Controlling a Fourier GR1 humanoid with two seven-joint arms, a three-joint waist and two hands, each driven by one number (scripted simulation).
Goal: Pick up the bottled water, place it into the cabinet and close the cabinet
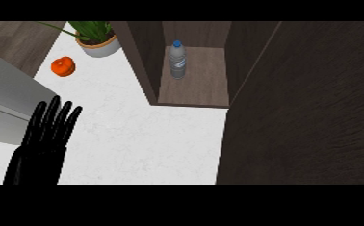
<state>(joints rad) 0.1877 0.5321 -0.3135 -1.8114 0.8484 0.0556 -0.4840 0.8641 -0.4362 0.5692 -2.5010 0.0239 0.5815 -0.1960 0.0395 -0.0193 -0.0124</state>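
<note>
**Bottle standing in the open cabinet**

White marbled table (149,138) fills the middle of my head view, with dark wood closing it in on the right. From where I sit at the controls, I see the cabinet (193,88) open at the top centre, its brown shelf floor exposed between two dark side walls. On that shelf the water bottle (177,60) stands upright, blue cap on top, set toward the left wall and back from the front edge, touching nothing but the shelf. A large dark door panel (298,114) covers the whole right side of the view, swung out over the table.

At the lower left my left hand (44,138) rests by the edge, fingers straight and pointing up, holding nothing. I cannot find my right hand anywhere in the view.

Farther back on the left, an orange pepper (63,66) lies on the table, and just beyond it a green plant sits in a grey pot (98,47). A grey appliance (18,102) borders the table at the far left.
</note>
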